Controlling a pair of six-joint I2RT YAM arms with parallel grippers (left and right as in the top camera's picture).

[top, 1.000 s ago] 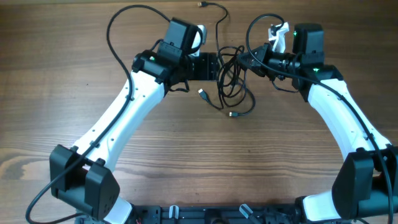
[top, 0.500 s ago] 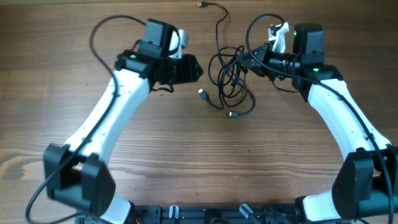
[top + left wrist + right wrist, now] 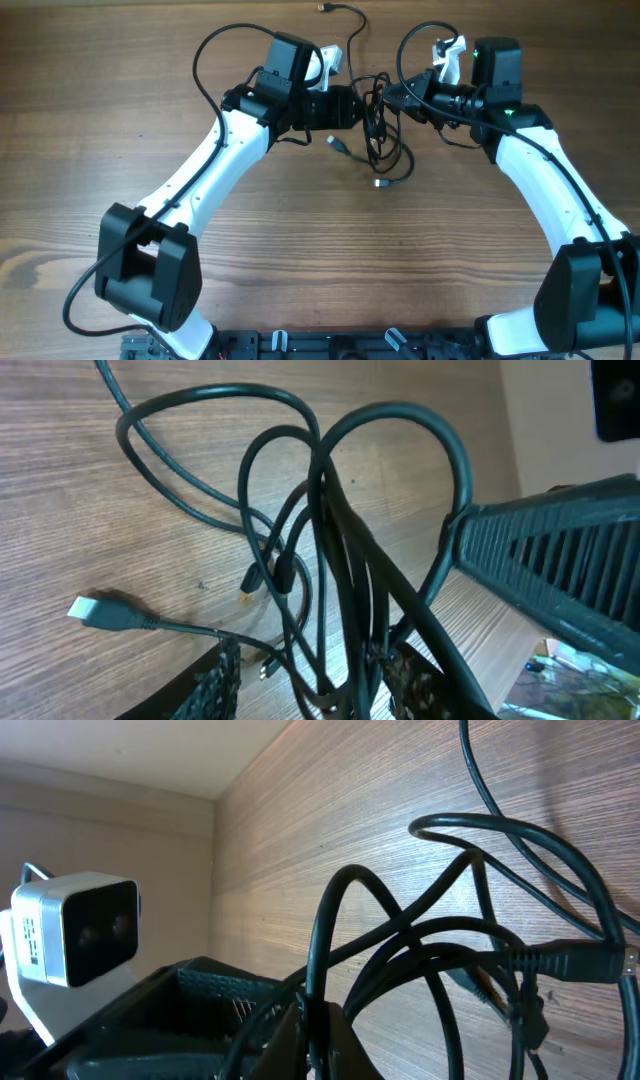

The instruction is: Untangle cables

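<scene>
The cables [image 3: 386, 150] are thin black cords bunched in loops at the table's back middle, with small plugs [image 3: 336, 144] at loose ends; one strand runs up to a plug at the far edge [image 3: 325, 8]. My left gripper [image 3: 358, 106] is at the bunch's left side. In the left wrist view its fingers [image 3: 315, 685] stand apart with several strands of the cables [image 3: 320, 510] between them. My right gripper [image 3: 392, 98] holds the bunch's right side. In the right wrist view it [image 3: 320, 1040] is shut on one strand of the cables [image 3: 450, 920].
The wooden table [image 3: 300, 250] extends toward the front. Thicker black arm wires arc above each wrist [image 3: 225, 40] [image 3: 415, 40]. The right gripper's body [image 3: 560, 560] fills the right of the left wrist view. The left wrist camera [image 3: 75, 925] shows in the right wrist view.
My left gripper drew back to the left, then came right again into the bunch. The loops are now pulled narrower and sit slightly further right. The right gripper has not moved.
</scene>
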